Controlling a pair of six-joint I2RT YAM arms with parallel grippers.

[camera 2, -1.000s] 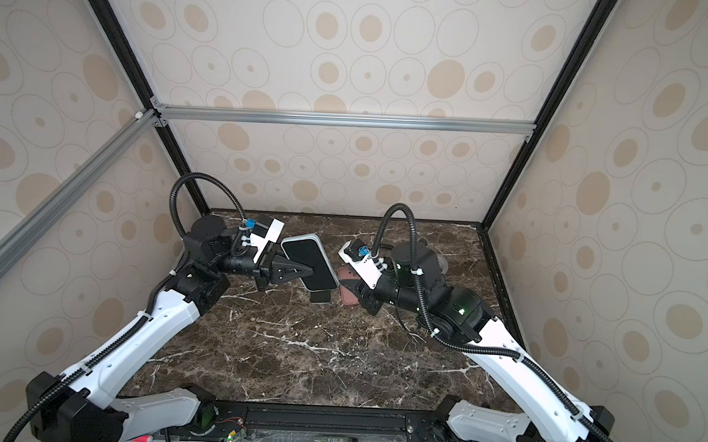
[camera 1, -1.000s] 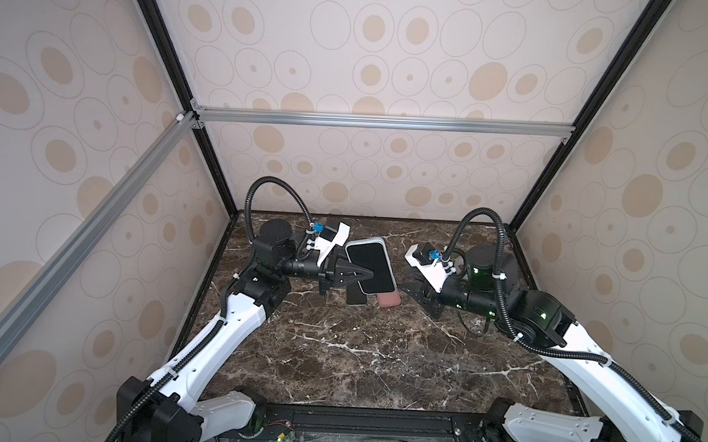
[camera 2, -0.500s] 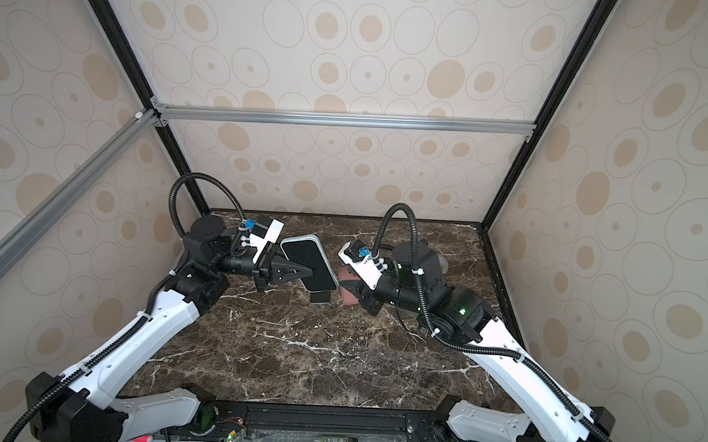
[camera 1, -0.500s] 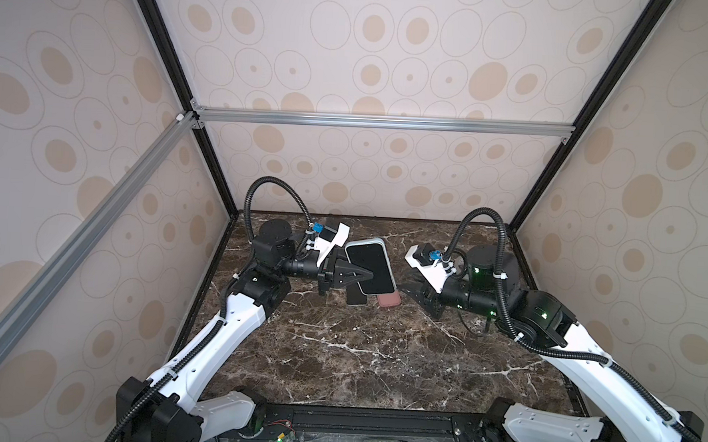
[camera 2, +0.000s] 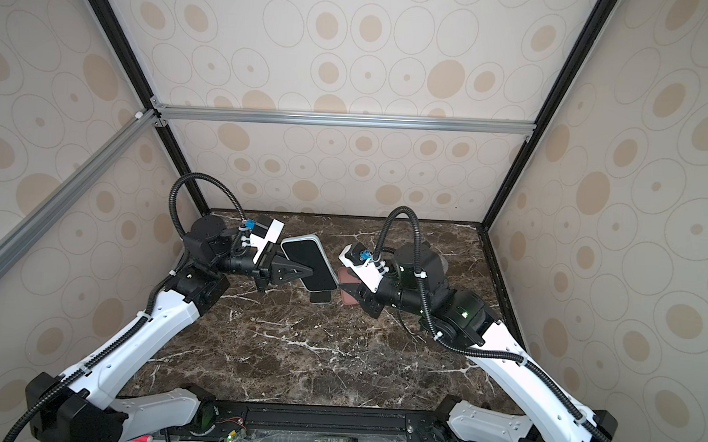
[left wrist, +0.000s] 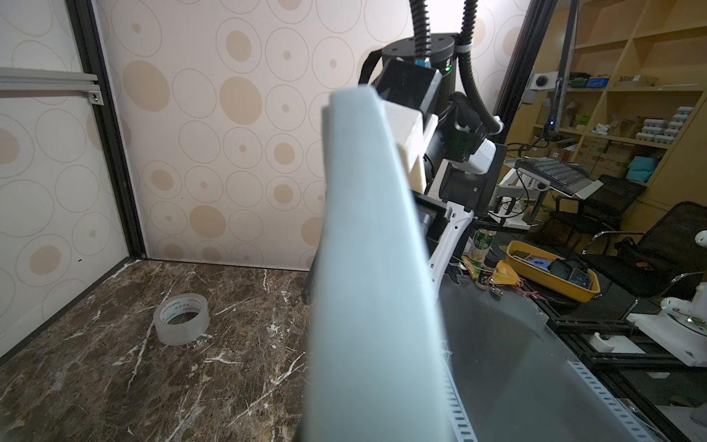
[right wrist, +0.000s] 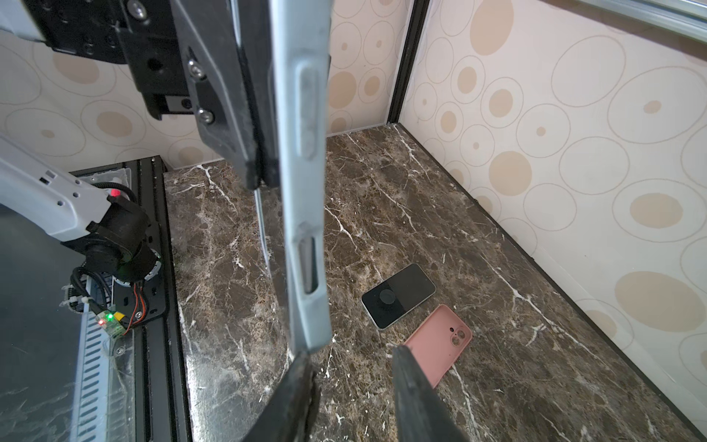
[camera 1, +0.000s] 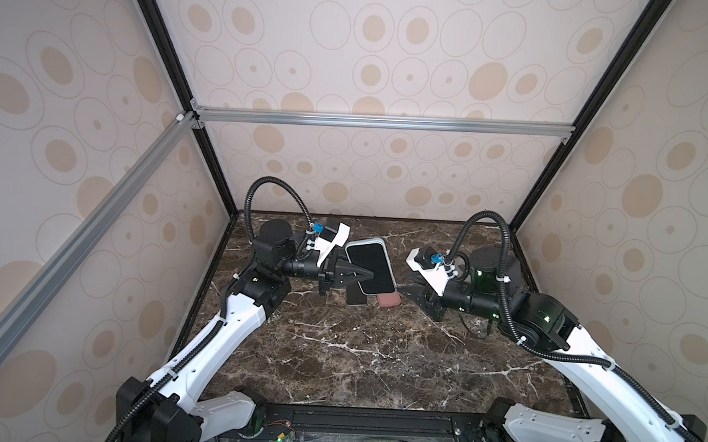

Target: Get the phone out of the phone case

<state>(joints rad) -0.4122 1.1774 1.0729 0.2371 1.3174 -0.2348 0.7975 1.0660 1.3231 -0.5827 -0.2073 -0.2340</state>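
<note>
Pale-blue phone case (right wrist: 306, 214) hasn't budged in the last second. Nothing has changed, you're in a hold. Your left gripper (camera 1: 372, 275) stays pressed together on the phone (camera 1: 367, 252), one finger across the glass, keeping it lifted off the marble table (camera 1: 357, 355). Your right gripper (right wrist: 350, 354) sits spread and empty, one fingertip right beside the case's near corner. The phone looks still seated in its case, so I'd say the peel hasn't started. A pink case (right wrist: 436, 344) and a bare black phone (right wrist: 398, 294) lie on the table beyond your right fingers.
</note>
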